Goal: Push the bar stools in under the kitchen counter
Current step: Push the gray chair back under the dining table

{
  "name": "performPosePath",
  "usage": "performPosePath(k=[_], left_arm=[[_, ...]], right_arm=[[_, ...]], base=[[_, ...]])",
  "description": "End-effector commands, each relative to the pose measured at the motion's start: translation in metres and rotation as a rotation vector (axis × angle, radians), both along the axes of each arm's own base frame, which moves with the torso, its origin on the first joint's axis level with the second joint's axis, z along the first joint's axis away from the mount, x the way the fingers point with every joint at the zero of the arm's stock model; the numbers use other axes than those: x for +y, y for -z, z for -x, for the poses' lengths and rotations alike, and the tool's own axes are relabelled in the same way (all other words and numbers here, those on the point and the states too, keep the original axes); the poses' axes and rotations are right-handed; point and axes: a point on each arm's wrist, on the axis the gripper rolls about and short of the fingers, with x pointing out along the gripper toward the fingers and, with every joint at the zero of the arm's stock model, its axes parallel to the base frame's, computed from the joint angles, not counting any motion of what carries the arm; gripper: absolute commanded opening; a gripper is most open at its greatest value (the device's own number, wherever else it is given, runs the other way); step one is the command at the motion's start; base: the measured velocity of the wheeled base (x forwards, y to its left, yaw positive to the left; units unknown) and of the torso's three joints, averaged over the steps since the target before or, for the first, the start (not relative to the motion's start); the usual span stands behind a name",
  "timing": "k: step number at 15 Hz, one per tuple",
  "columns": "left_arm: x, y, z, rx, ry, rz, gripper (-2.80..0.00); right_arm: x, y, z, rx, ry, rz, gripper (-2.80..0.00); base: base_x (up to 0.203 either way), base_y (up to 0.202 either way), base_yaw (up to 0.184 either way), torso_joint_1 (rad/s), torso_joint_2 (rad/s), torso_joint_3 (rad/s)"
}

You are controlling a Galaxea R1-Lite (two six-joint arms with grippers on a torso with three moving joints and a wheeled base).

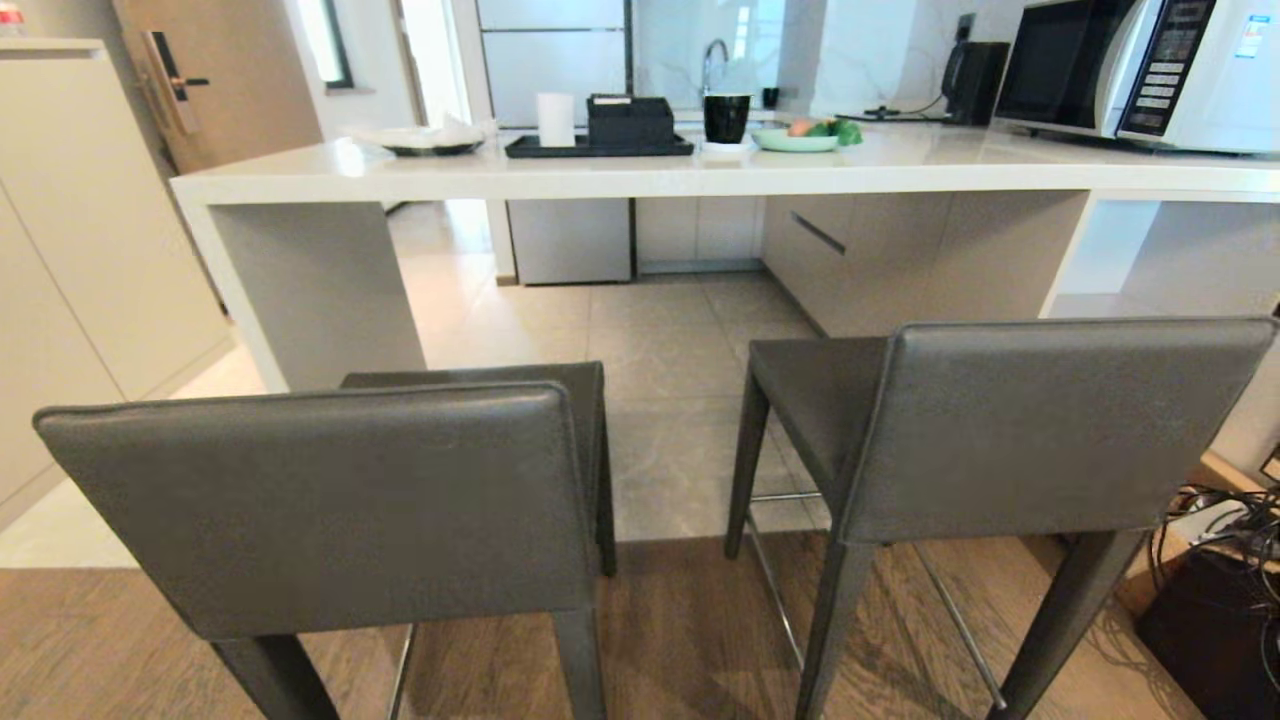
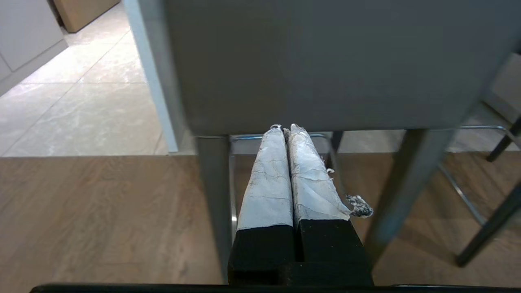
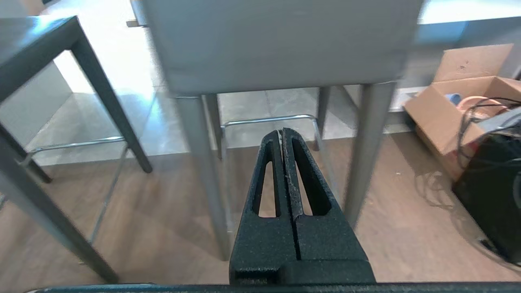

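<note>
Two stools, the left stool (image 1: 330, 500) and the right stool (image 1: 1000, 430), stand pulled out from the counter (image 1: 640, 175), backrests toward the robot, rear legs on the wood floor (image 1: 690, 640). Behind each backrest hangs a gripper, left gripper (image 2: 285, 128) and right gripper (image 3: 281, 131), jaws closed on nothing. A microwave (image 1: 1140, 70) sits at the counter's right end, a tray (image 1: 598, 147) mid-counter.

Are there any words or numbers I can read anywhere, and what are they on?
None can be read.
Microwave button panel: markings too small to read.
Sticker at the microwave's top right corner: too blurred to read.
Bar stools, kitchen counter, cardboard box: no text visible.
</note>
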Motion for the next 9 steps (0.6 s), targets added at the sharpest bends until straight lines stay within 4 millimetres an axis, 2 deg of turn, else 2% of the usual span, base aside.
performPosePath(k=[1,9], left_arm=[[0.0,0.0003,-0.0002,0.002,-0.001,0.001,-2.8],[0.0,0.0003,-0.0002,0.002,-0.001,0.0,-2.8]], right_arm=[[0.0,0.0004,-0.0002,0.003,0.0,0.0,-2.8],[0.0,0.0004,-0.0002,0.003,0.0,-0.002,-2.8]], base=[[0.0,-0.194,0.005,0.002,0.0,0.006],[0.0,-0.195,0.0,0.001,0.0,0.005]])
